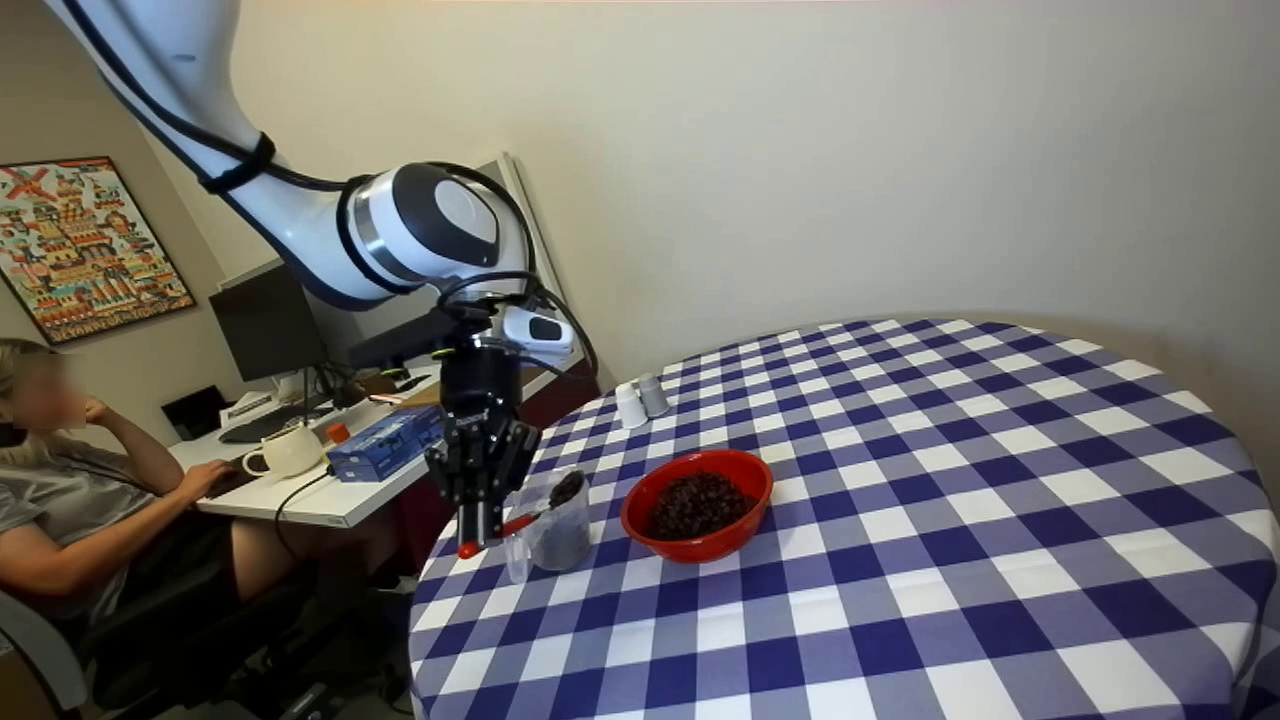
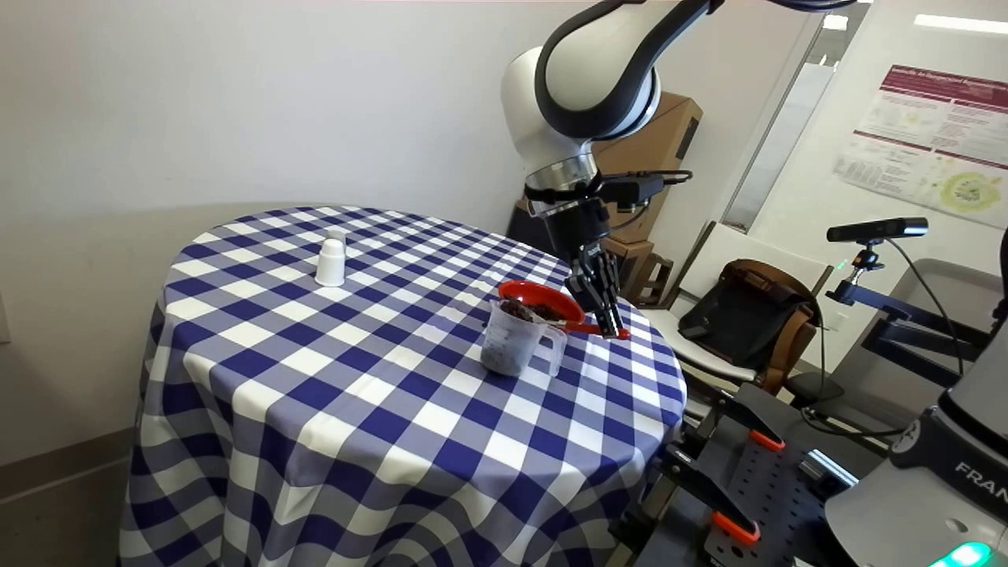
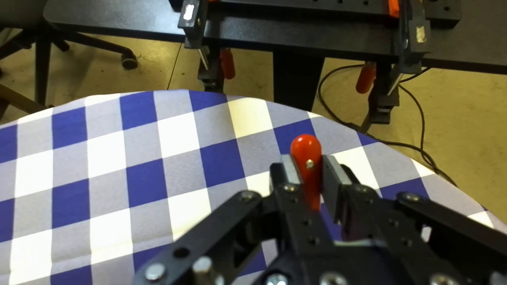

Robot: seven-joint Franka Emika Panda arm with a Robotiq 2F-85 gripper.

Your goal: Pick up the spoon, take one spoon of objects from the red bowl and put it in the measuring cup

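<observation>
Loaded spoon (image 2: 581, 327) at the mouth of the measuring cup (image 1: 563, 542)

From where I stand, the scooping looks done and the pouring seems to be the present step. The hand (image 3: 311, 168) is narrow, pinching the spoon's red handle near its end, whose rounded tip pokes out beyond the grip. A load of dark pieces (image 1: 567, 487) sits on the spoon's head, and in both exterior views that head shows at the cup's mouth, toward the side away from the hand. Whether it hangs just above the rim or dips below, I can't tell. The red bowl (image 1: 700, 549) stands near the cup on the table (image 1: 960, 540), with plenty more pieces heaped in it.

To pour well, I'd first draw the head back a touch toward the middle of the mouth, so nothing drops over the far rim. Then I'd roll the handle slowly about its own length, low and clear of the cup's wall. Held so near its end, the spoon could twist under a sharp turn.
</observation>
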